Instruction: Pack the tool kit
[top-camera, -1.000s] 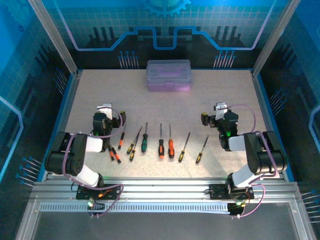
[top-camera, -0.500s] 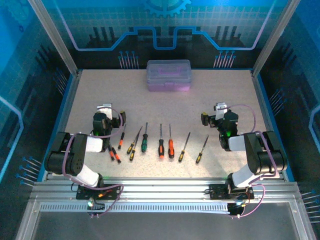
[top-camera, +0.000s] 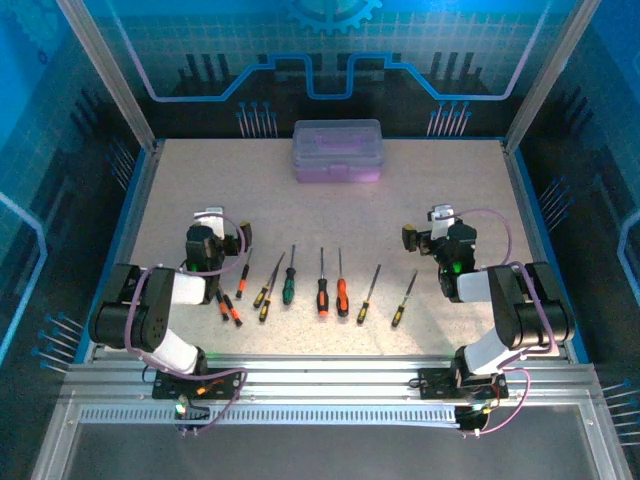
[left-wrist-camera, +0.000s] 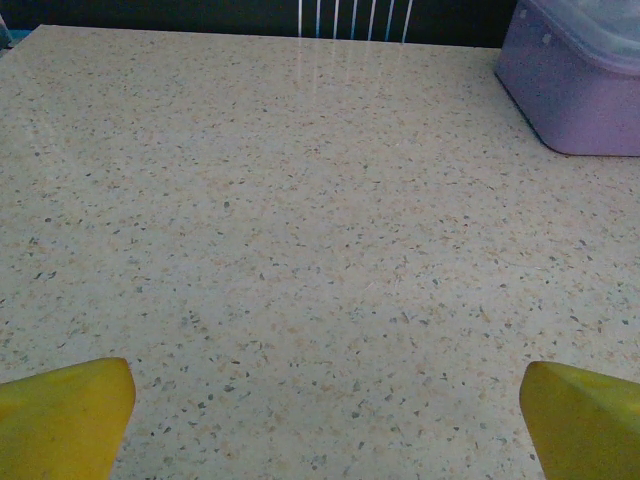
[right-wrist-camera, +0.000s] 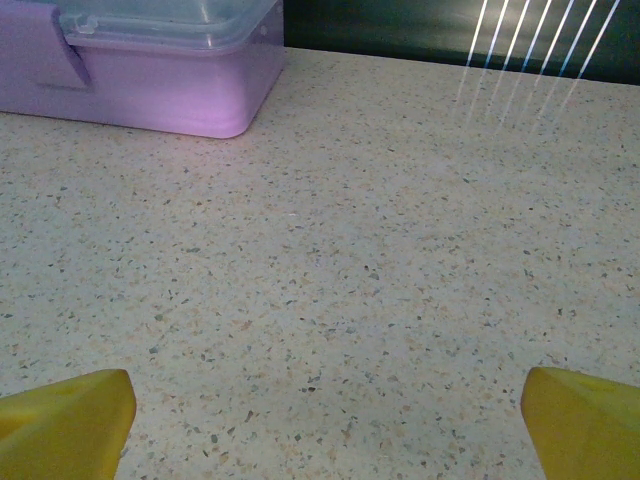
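Observation:
The tool kit's purple case (top-camera: 337, 152) stands closed at the back middle of the table, its clear lid down. Its screwdrivers lie in a row near the front: a green-handled one (top-camera: 288, 288), an orange-handled one (top-camera: 342, 297) and yellow-black ones (top-camera: 263, 297), among several. My left gripper (top-camera: 209, 220) rests at the row's left end, open and empty, yellow fingertips (left-wrist-camera: 62, 420) wide apart over bare table. The case (left-wrist-camera: 580, 90) is far to its right. My right gripper (top-camera: 439, 222) sits at the row's right end, open, fingertips (right-wrist-camera: 585, 420) spread. The case (right-wrist-camera: 150, 70) lies ahead on its left.
The speckled table (top-camera: 330, 220) lies bare between the case and the screwdriver row. Aluminium posts and blue panels enclose the back and sides. Both arm bases stand on the rail (top-camera: 330, 385) at the near edge.

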